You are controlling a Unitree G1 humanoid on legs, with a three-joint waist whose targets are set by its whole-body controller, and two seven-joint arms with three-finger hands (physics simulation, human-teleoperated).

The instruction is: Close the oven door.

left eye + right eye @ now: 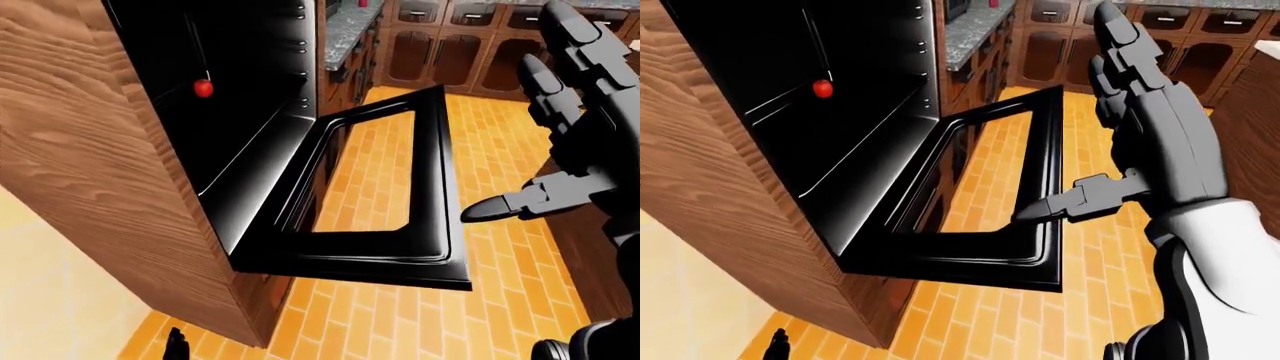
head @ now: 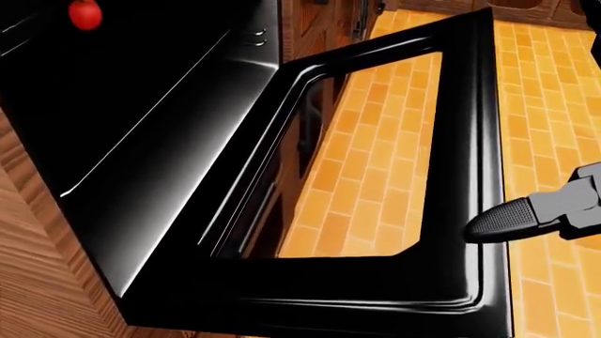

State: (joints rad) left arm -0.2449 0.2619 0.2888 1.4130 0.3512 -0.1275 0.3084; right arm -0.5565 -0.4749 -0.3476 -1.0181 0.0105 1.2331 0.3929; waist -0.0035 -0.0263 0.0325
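Black oven door [image 1: 430,187] hangs open; right hand [image 1: 1145,135] upright, fingers spread, thumb by its edge, gripping nothing.

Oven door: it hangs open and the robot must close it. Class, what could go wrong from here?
1. Only one finger of the right hand reaches toward the oven door edge; a push there might slip off.
2. The left hand is low and away from the door, so it probably cannot steady it.
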